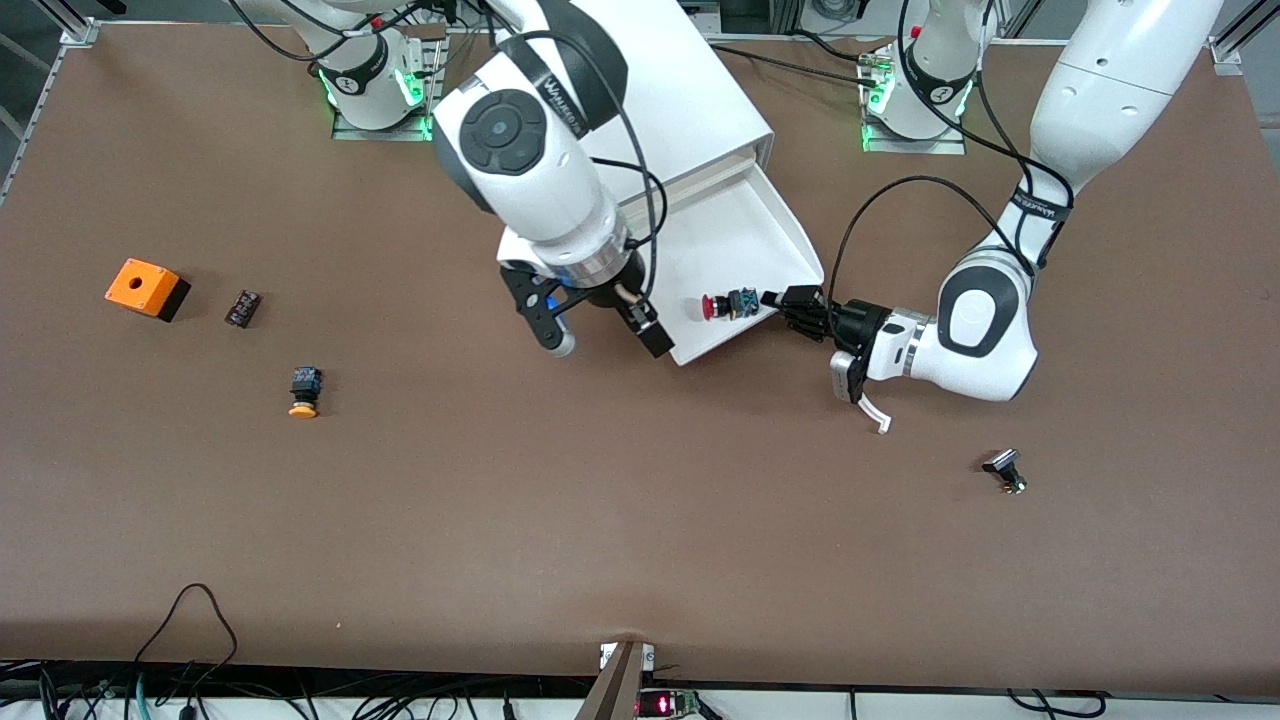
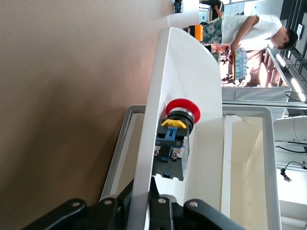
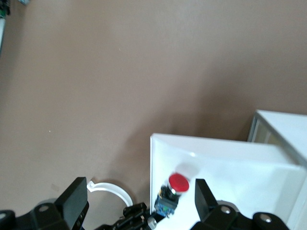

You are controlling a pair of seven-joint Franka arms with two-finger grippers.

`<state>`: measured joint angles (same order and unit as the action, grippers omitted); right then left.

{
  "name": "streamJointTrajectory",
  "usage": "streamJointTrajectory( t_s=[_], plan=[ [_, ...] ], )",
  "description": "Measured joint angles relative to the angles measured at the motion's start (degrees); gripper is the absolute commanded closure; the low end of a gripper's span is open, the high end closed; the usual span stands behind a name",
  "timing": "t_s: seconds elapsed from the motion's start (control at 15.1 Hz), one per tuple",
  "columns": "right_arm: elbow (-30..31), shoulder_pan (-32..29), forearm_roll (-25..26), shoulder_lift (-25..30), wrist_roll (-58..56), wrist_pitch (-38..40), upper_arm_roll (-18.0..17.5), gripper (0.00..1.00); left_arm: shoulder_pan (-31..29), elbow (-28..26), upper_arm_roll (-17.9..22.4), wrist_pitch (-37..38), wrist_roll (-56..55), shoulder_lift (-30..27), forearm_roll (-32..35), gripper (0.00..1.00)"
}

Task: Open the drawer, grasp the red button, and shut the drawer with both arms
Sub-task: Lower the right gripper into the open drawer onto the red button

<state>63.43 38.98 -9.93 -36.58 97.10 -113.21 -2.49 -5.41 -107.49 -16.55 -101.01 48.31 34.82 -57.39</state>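
Note:
The white drawer (image 1: 740,235) stands pulled out of the cabinet (image 1: 690,90) toward the front camera. In it, close to its front wall, lies the red-capped button (image 1: 722,306) on its side. My left gripper (image 1: 790,300) is shut on the drawer's front wall; in the left wrist view the jaws (image 2: 144,206) pinch that wall (image 2: 192,72) with the button (image 2: 175,134) just inside it. My right gripper (image 1: 605,338) hangs open over the drawer's front corner. In the right wrist view the button (image 3: 173,189) lies between its wide-spread fingers (image 3: 204,199), nothing held.
Toward the right arm's end lie an orange box with a hole (image 1: 146,288), a small black part (image 1: 243,307) and a yellow-orange capped button (image 1: 304,391). A small black and metal part (image 1: 1005,470) lies toward the left arm's end, nearer the front camera.

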Motion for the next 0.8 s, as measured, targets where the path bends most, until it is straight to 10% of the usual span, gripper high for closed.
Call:
streamJointTrajectory(
  t_s=[0.53,0.6,0.8],
  plan=[
    [-2.18,3.33,0.00,-6.45,8.62,-7.68,0.08,0.01,-0.14,2.82,1.62,0.92,-0.36,1.92,0.06,1.00],
    [-2.28,3.72,0.00,-7.03,9.38,-8.21,0.09,0.01,-0.14,3.06,1.62,1.05,-0.37,2.20,0.06,0.01],
    [-3.37,4.95,0.00,-8.69,10.44,-9.29,0.10,0.01,-0.04,3.65,1.95,-1.52,-0.69,2.69,0.45,0.00]
  ],
)
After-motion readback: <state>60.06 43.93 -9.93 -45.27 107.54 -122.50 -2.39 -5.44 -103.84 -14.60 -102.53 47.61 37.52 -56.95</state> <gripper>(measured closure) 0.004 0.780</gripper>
